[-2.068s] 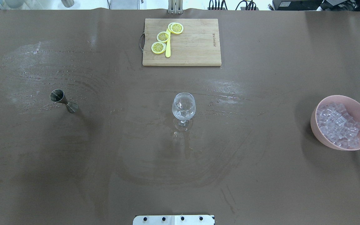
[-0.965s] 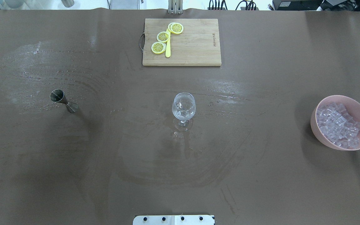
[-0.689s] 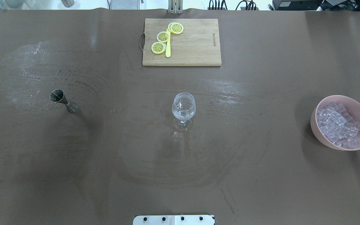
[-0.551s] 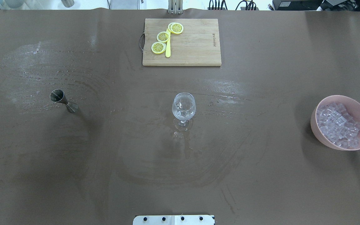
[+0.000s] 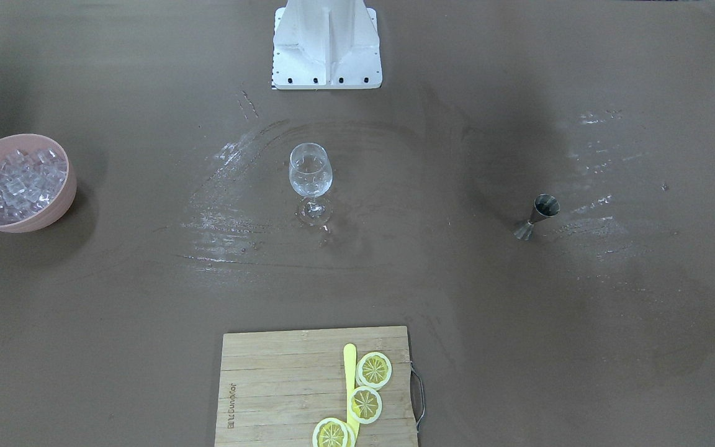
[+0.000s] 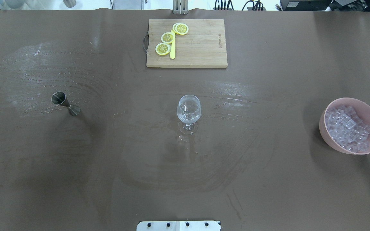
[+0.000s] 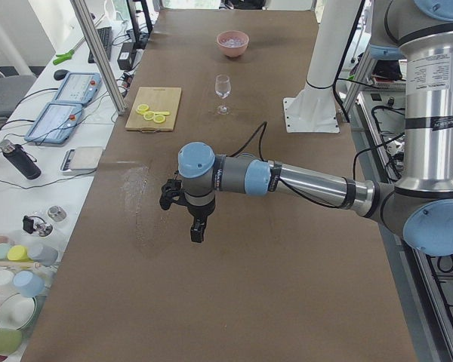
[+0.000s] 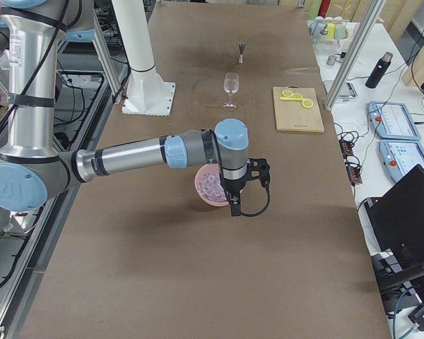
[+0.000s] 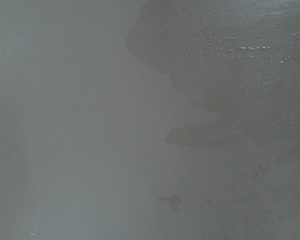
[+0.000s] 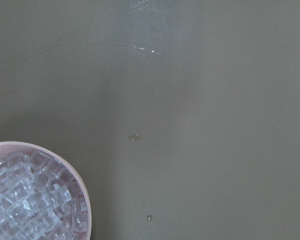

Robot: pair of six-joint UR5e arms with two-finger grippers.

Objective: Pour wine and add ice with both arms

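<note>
The ice point(image 6: 348, 128) is piled in a pink bowl point(image 6: 324, 134) at the table's right end; it also shows in the right wrist view point(image 10: 25, 200). An empty-looking wine glass point(image 6: 189, 110) stands at the table's middle. A small metal jigger point(image 6: 65, 103) stands to the left. Neither arm shows in the overhead view. In the exterior left view my left gripper point(image 7: 198, 232) hangs above bare table. In the exterior right view my right gripper point(image 8: 234, 207) hangs over the bowl's near edge. I cannot tell whether either is open or shut.
A wooden cutting board point(image 6: 201, 48) with lemon slices point(image 6: 167, 37) and a yellow knife lies at the far middle. The white stand's base point(image 5: 326, 56) sits at the robot's edge. Wet streaks mark the brown table around the glass and the jigger.
</note>
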